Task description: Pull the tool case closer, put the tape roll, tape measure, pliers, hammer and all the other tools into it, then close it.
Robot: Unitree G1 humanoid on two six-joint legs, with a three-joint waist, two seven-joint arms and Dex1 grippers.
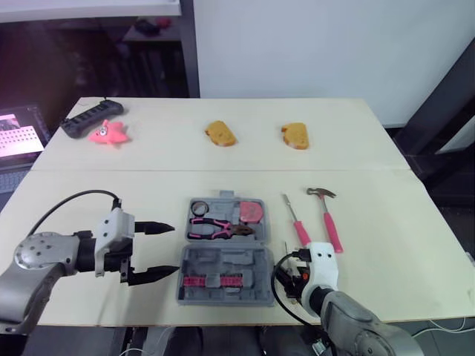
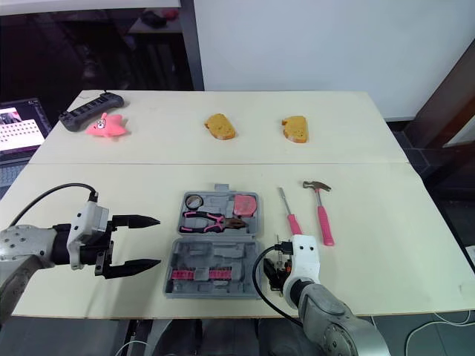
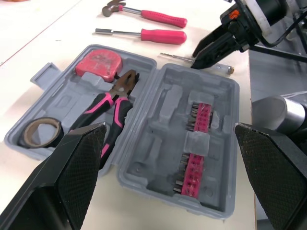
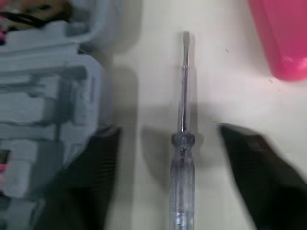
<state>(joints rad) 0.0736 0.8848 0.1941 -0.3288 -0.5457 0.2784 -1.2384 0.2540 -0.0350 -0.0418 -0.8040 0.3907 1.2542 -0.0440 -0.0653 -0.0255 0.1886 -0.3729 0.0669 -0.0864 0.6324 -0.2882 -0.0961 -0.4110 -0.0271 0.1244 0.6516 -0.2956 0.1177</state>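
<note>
Holds left gripper [image 1: 174,250] spread and empty just left of the open tool case [image 1: 223,268]. Straddles clear-handled screwdriver [image 4: 182,163] with right gripper [image 4: 169,132] released, beside the case. Finds tape roll [image 1: 199,208], pliers [image 1: 215,228], tape measure [image 1: 251,211] inside; hammer [image 1: 327,216], pink screwdriver [image 1: 297,220] on bench [image 1: 393,245], right of it.

Lab: plain table [image 1: 371,148], side screen [image 1: 18,137]
</note>
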